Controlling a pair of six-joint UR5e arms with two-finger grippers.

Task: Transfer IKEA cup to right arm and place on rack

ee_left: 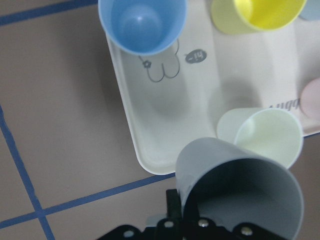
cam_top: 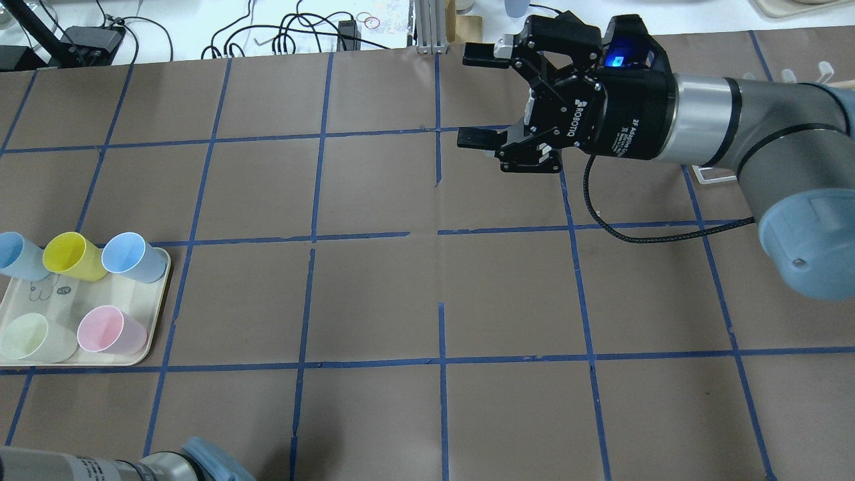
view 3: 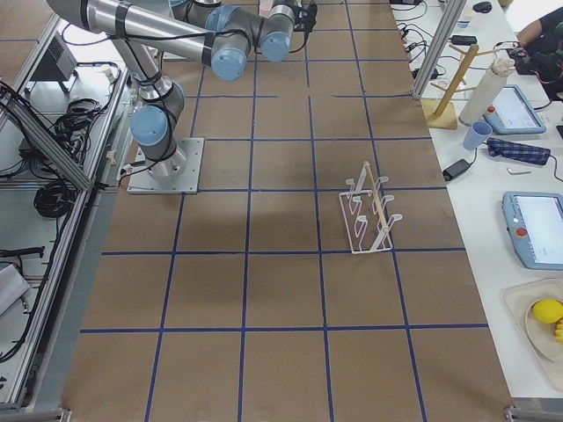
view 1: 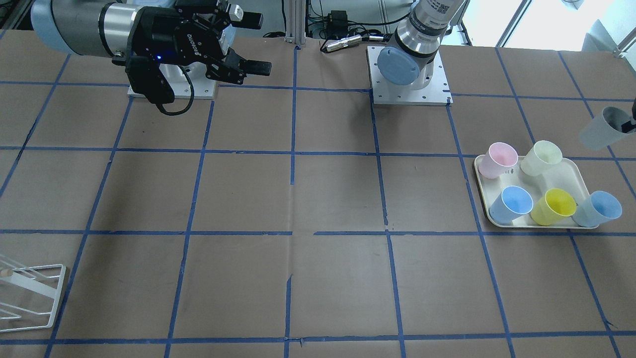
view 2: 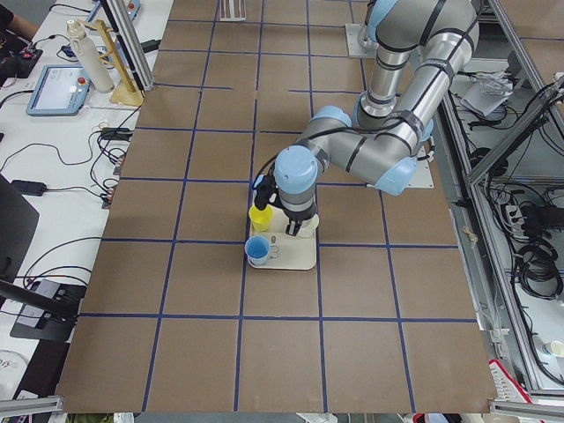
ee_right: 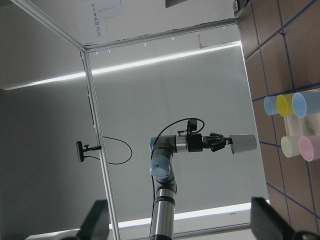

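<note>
My left gripper (ee_left: pixel 200 227) is shut on the rim of the pale grey IKEA cup (ee_left: pixel 240 185) and holds it tilted in the air above the near edge of the cream tray (ee_left: pixel 165 125). The cup also shows at the right edge of the front view (view 1: pixel 603 128) and, far off, in the right wrist view (ee_right: pixel 242 144). My right gripper (cam_top: pixel 475 97) is open and empty, held high over the far middle of the table, and it also shows in the front view (view 1: pixel 253 44). The white wire rack (view 3: pixel 369 211) stands on the robot's right side of the table (view 1: pixel 30 298).
The tray (view 1: pixel 566 174) holds a pink cup (view 1: pixel 497 159), a pale cream-green cup (view 1: pixel 541 156), a yellow cup (view 1: pixel 554 205) and two light blue cups (view 1: pixel 512 203). The brown table carries a blue tape grid. Cables and gear lie beyond the far edge (cam_top: pixel 300 30).
</note>
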